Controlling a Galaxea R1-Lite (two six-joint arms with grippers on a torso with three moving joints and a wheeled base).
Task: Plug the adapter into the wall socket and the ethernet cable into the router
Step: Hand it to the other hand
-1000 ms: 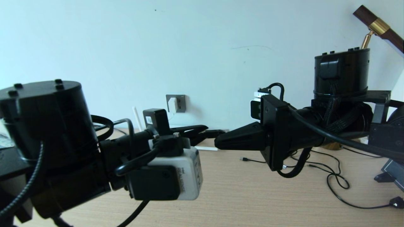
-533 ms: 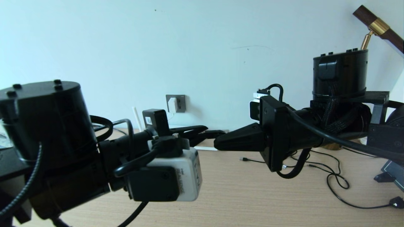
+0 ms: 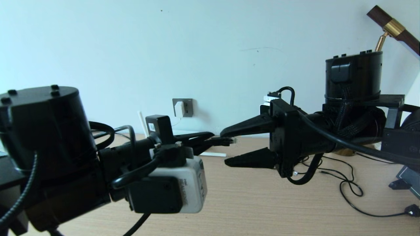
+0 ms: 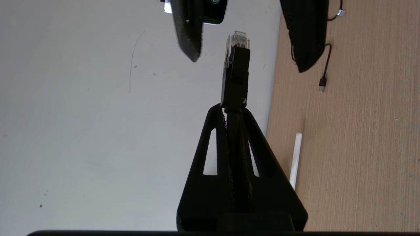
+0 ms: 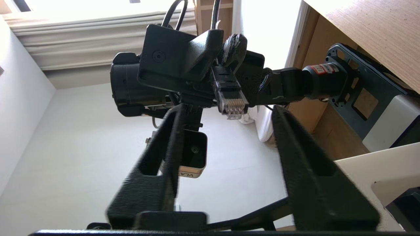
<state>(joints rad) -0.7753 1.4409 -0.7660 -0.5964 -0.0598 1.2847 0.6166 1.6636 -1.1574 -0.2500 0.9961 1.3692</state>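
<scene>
While the adapter [image 3: 179, 108] sits plugged into the wall socket [image 3: 187, 107], the left gripper [image 3: 206, 137] pinches the ethernet cable [image 3: 224, 141] above the worktop [image 3: 249, 203]; the right gripper [image 3: 229, 147] gapes empty around its plug, router connection remaining.

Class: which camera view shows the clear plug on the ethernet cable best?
The right wrist view: the ethernet cable's clear plug faces the camera, contacts visible. The left wrist view shows it side-on. The head view shows it small, between the arms.
</scene>
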